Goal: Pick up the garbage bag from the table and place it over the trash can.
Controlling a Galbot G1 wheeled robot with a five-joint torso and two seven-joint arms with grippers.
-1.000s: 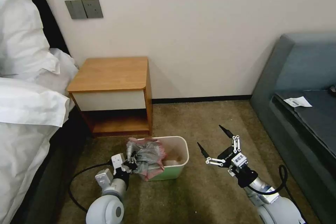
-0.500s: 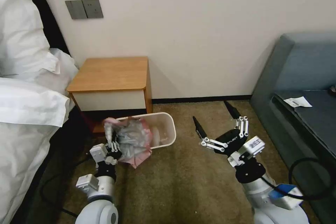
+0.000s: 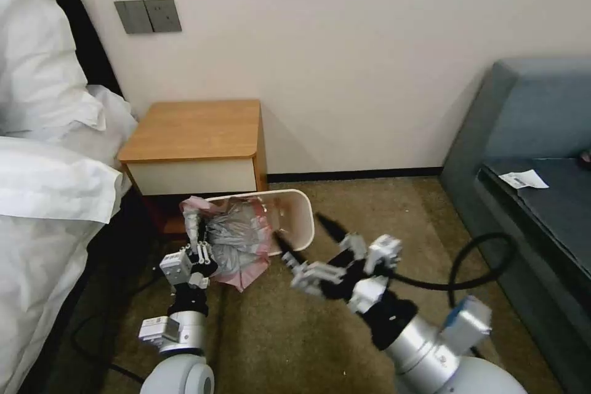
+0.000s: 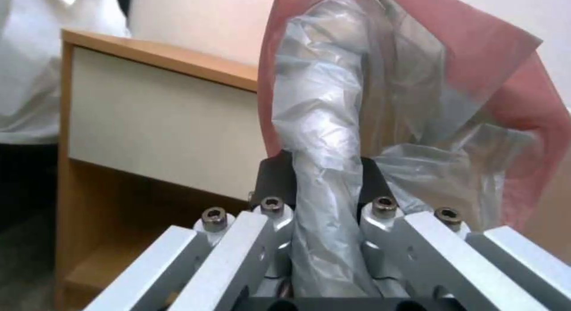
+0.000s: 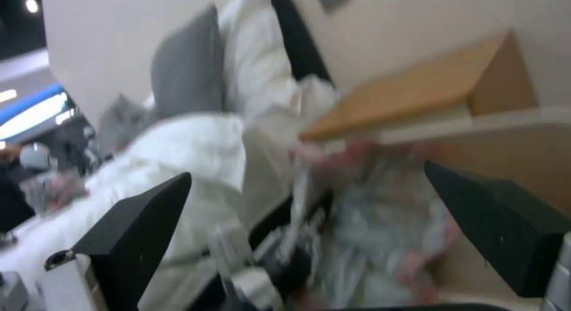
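Garbage bag [image 3: 237, 240] pinched in left hand [image 3: 196, 233].

brown carpet [image 3: 345, 221], nightstand [image 3: 197, 154] standing on it

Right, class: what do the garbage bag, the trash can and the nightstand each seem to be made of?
The garbage bag, clamped in the left hand: thin silvery-grey plastic film with a pink rim; it crinkles and is semi-transparent. The trash can: probably moulded plastic, smooth cream, rounded corners. The nightstand: looks like wood or wood-look board, orange-brown with a matte top and a cream drawer front.
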